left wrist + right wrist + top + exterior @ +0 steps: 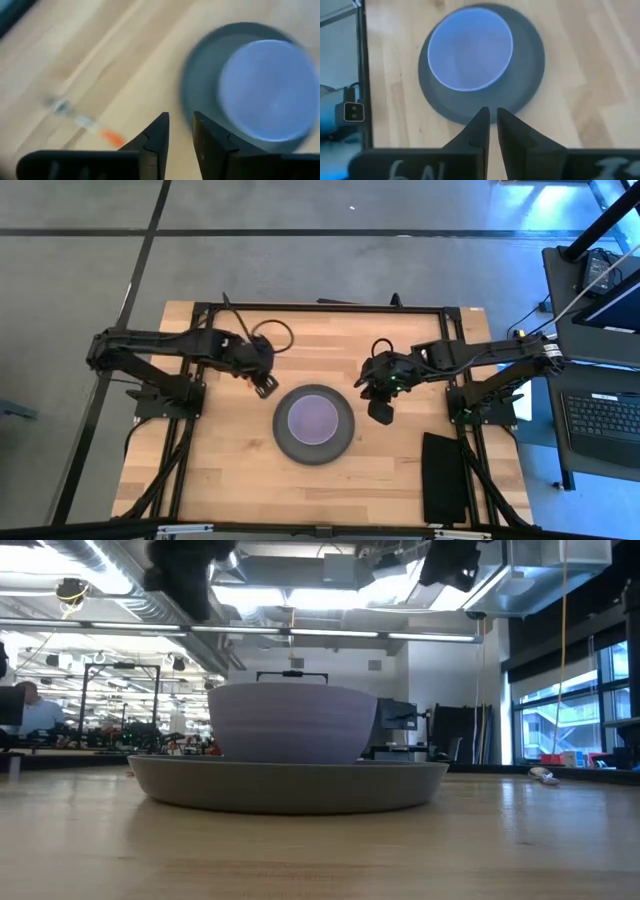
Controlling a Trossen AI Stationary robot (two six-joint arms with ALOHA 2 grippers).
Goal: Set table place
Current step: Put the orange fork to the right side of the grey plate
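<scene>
A lavender bowl (313, 418) stands in the dark grey round plate (342, 442) at the middle of the wooden table (220, 470); both also show in the low view (290, 722). An orange-handled fork (95, 127) lies flat on the wood, to the left of the plate, below my left gripper (181, 125). My left gripper (265, 387) hovers by the plate's far-left rim, its fingers a narrow gap apart and empty. My right gripper (380, 414) hovers at the plate's right, shut and empty (493, 117). The lilac-handled spoon cannot be made out.
A black rectangular pad (445, 477) lies at the table's near right. The black frame (320, 307) runs along the table's far edge. A small pale thing (543, 776) lies on the table in the low view. Bare wood shows at the near left.
</scene>
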